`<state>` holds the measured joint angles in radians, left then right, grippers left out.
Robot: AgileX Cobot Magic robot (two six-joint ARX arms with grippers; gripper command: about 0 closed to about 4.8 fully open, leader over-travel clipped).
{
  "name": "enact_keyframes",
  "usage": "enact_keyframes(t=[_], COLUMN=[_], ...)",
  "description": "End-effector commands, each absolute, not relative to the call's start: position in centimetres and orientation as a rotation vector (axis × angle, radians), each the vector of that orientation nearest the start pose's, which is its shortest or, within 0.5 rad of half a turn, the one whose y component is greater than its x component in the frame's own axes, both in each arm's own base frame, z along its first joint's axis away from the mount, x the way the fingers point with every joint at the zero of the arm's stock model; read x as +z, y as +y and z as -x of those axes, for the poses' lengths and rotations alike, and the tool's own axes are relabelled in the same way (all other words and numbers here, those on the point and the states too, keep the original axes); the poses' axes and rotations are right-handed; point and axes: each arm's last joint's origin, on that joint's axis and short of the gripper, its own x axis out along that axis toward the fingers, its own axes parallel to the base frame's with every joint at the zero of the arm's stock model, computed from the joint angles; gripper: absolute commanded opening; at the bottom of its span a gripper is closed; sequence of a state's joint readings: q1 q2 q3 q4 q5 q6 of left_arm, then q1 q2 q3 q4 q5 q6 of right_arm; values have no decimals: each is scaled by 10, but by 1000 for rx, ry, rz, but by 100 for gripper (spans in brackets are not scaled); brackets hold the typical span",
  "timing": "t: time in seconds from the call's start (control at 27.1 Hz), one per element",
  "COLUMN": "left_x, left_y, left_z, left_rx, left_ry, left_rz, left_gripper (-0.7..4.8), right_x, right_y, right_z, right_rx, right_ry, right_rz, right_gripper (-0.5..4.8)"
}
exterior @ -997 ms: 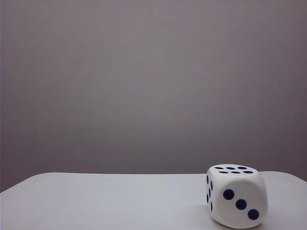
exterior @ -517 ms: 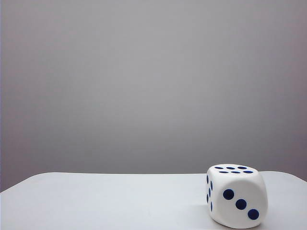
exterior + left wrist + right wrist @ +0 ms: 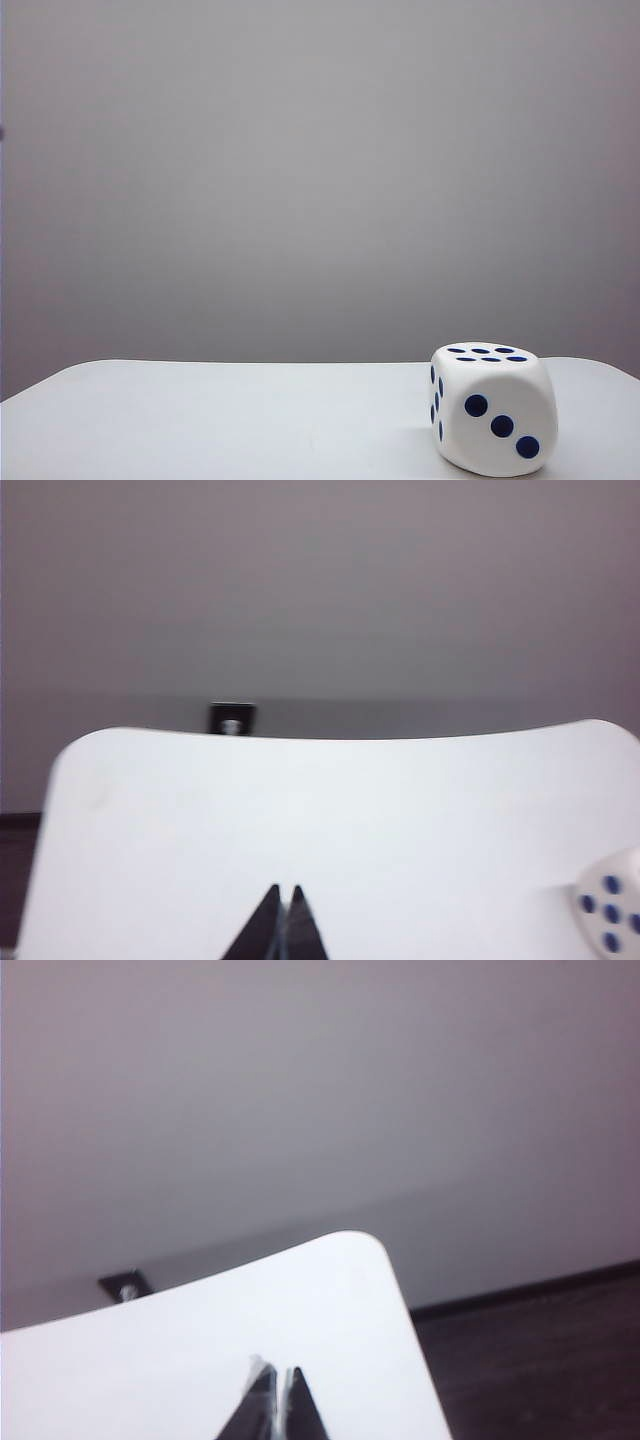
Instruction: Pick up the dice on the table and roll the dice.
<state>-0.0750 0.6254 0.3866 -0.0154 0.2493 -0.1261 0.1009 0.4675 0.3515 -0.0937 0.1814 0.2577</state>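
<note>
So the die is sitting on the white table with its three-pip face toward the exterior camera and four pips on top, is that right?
Not quite. The die does rest on the white table with its three-pip face toward the exterior camera, but the top face shows six pips, in two rows of three, not four. The exterior view shows this.

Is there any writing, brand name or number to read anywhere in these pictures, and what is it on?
No words, labels, brands or written numbers can be read in any view.
The dice carries only pips: three on the face toward the exterior camera, six on top.
The table is plain white and unmarked.
The left claw and right claw, both shut above the table, show no lettering.
</note>
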Motion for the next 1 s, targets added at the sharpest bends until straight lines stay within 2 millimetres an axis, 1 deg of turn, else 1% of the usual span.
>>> enact_keyframes(t=[0.04,0.18,0.26,0.37,0.41,0.44,0.48,0.52,0.55,0.59,0.63,0.66,0.7,0.74,0.78,0.81,0.85,1.0], left_x=[267,288,294,298,296,295,293,290,287,283,279,275,269,267,265,264,264,266], left_y=[-24,-29,-35,-48,-57,-62,-69,-75,-79,-85,-89,-94,-100,-103,-105,-107,-108,-110], left_z=[-176,-203,-214,-227,-233,-236,-239,-241,-244,-245,-247,-248,-249,-250,-250,-249,-249,-247], left_rx=[-426,-515,-570,-624,-662,-679,-701,-716,-733,-754,-776,-796,-834,-855,-875,-901,-917,-1017], left_ry=[269,340,375,423,460,477,498,511,523,538,551,566,589,597,606,609,609,595], left_rz=[109,96,68,12,-25,-40,-58,-74,-87,-96,-102,-105,-102,-98,-94,-88,-85,-51], left_gripper=[-6,-6,-6,-6,-6,-6,-5,-5,-5,-3,10,50,108,122,124,124,124,127], right_x=[249,248,242,231,223,219,215,210,207,203,199,196,189,186,183,178,175,159], right_y=[14,22,26,29,31,32,33,34,35,37,39,40,43,43,44,44,44,48], right_z=[-154,-186,-201,-222,-233,-239,-244,-251,-256,-262,-267,-270,-277,-279,-280,-281,-282,-283], right_rx=[6,185,260,297,312,314,327,353,374,399,424,451,492,496,505,511,515,591], right_ry=[273,396,433,494,550,573,597,625,647,672,695,722,769,785,797,813,825,901], right_rz=[-209,-155,-112,-120,-132,-135,-145,-156,-167,-181,-191,-203,-228,-234,-239,-245,-249,-298], right_gripper=[13,13,14,14,35,75,128,205,262,301,312,313,343,362,389,430,452,454])
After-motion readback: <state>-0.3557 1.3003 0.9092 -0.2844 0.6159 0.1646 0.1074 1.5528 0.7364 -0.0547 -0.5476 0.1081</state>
